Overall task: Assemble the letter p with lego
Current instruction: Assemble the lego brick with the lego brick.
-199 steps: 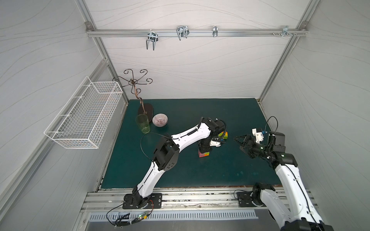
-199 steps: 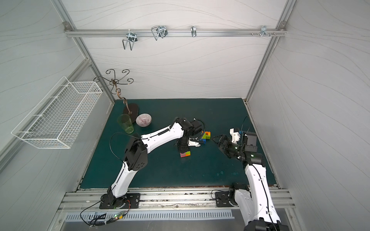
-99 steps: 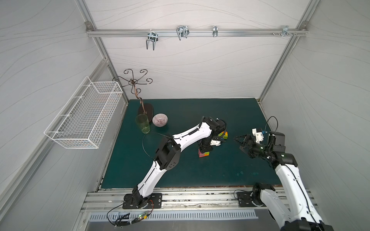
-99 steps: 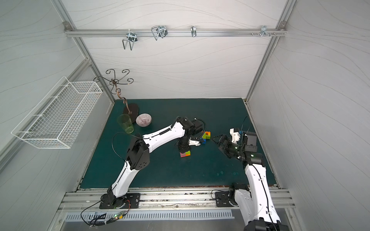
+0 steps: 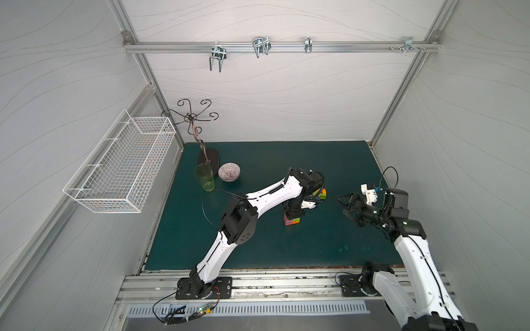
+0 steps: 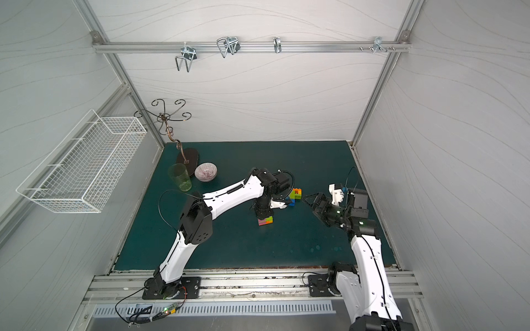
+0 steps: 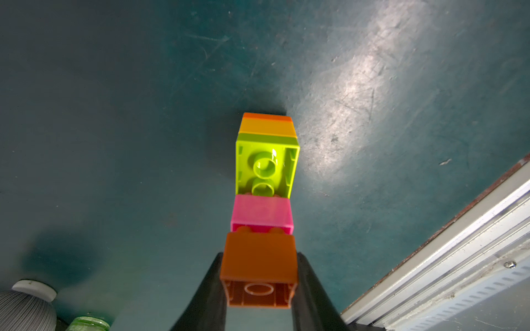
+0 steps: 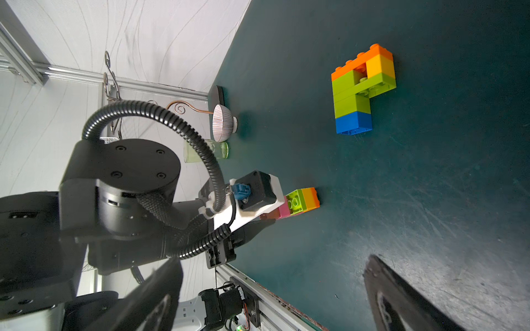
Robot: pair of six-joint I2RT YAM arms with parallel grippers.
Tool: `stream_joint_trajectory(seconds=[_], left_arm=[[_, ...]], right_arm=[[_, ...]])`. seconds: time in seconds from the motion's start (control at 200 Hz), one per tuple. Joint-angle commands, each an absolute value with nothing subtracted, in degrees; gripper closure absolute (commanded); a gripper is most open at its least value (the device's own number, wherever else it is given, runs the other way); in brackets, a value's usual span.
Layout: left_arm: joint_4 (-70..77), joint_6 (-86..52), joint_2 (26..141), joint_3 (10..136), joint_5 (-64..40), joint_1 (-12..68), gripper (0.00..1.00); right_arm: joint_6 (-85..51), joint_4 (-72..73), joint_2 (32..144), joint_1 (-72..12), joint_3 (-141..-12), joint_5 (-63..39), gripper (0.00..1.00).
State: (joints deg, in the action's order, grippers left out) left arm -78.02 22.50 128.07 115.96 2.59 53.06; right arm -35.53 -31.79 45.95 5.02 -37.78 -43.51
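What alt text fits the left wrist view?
The left gripper is shut on a dark orange brick, the near end of a joined row: magenta brick, lime green brick, then yellow and orange layers, reaching toward the teal mat. A striped bowl and green cup show in one corner, the metal table edge in another.

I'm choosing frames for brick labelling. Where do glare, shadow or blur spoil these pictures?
Left wrist view: pale glare on the mat beside the brick stack, a dark shadow on the stack's other side, and the nearest orange brick looks slightly soft. Right wrist view: the right tool has dark, blurred fingers, yet the brick shape is sharp.
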Motion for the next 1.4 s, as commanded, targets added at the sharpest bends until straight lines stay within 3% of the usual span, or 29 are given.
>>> stream_joint_trajectory(seconds=[0.0,1.206,1.396], left_arm=[[-76.25,23.97,129.02,112.41,-1.08,54.08,0.78],[-77.61,25.10,137.55,114.52,-2.15,54.32,0.78],[-76.36,24.65,136.05,114.32,-2.77,54.32,0.72]], right_arm=[[-35.42,-31.38,45.50,5.01,-37.62,-44.26,0.01],[-35.68,-30.87,45.41,5.02,-37.27,-44.58,0.01],[-35.63,-31.07,45.84,5.01,-37.61,-44.60,0.01]])
